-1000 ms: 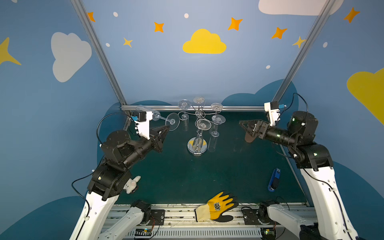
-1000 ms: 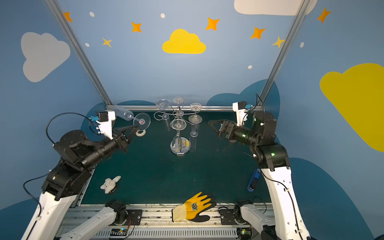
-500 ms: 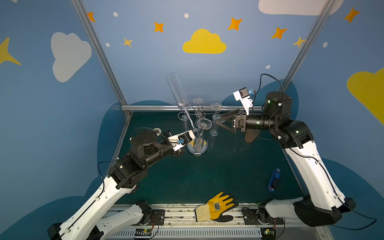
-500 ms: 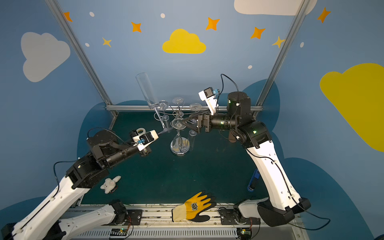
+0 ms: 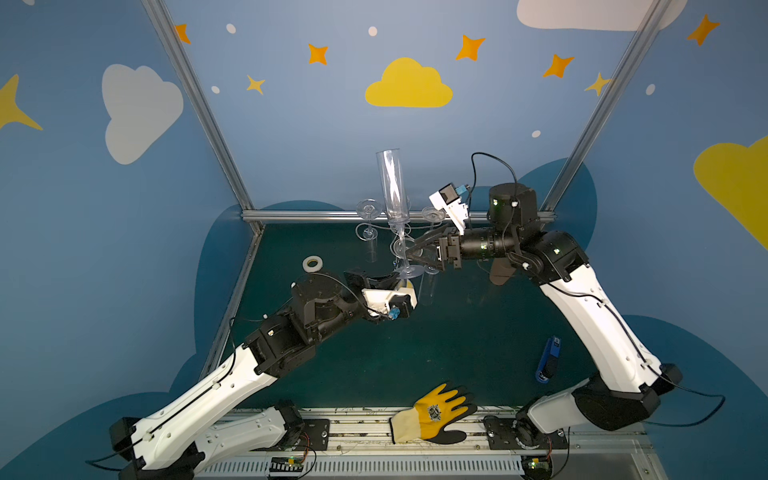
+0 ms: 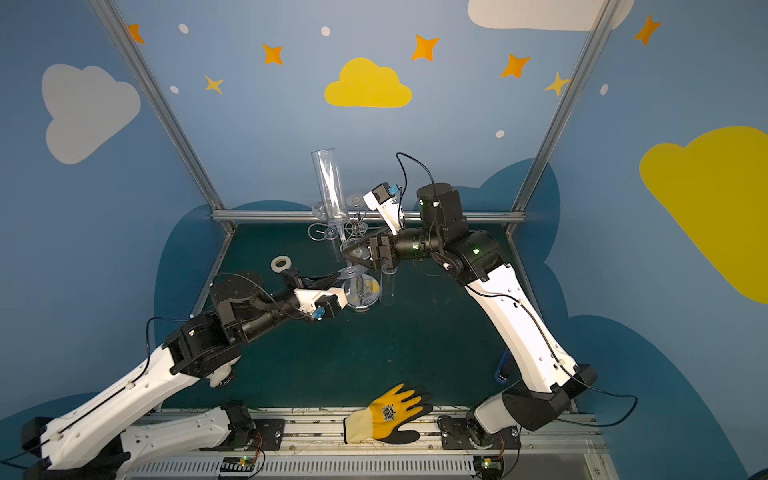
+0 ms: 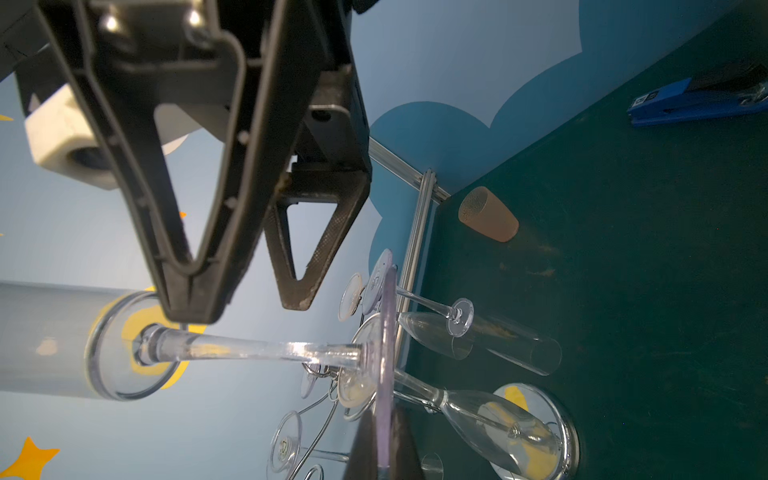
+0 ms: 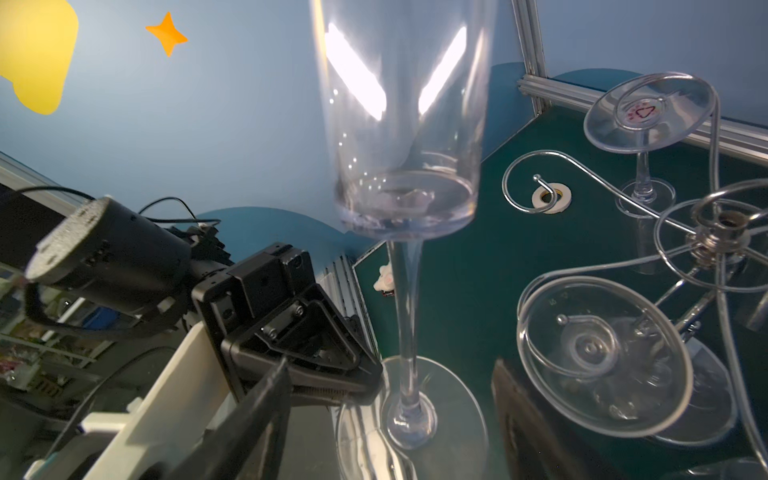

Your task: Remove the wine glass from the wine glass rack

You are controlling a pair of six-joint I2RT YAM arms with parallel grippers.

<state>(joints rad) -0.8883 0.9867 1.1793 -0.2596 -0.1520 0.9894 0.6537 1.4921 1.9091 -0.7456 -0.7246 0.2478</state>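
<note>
A tall clear wine glass stands upright in front of the chrome wine glass rack, free of its arms. My left gripper is shut on the rim of the glass's round foot; in the left wrist view that foot shows edge-on between the gripper's dark fingers. My right gripper reaches in from the right. Its jaws stand open on either side of the thin stem, with a gap on both sides. Other glasses hang upside down on the rack's curled arms.
A yellow glove lies on the front rail and a blue stapler at the right. A tape roll sits at the back left. A brown cup lies behind the right arm, and a small white toy under the left arm.
The left arm has swung the glass from lying sideways at the left to upright at the middle. The right arm has reached in to the stem and its jaws have narrowed.
</note>
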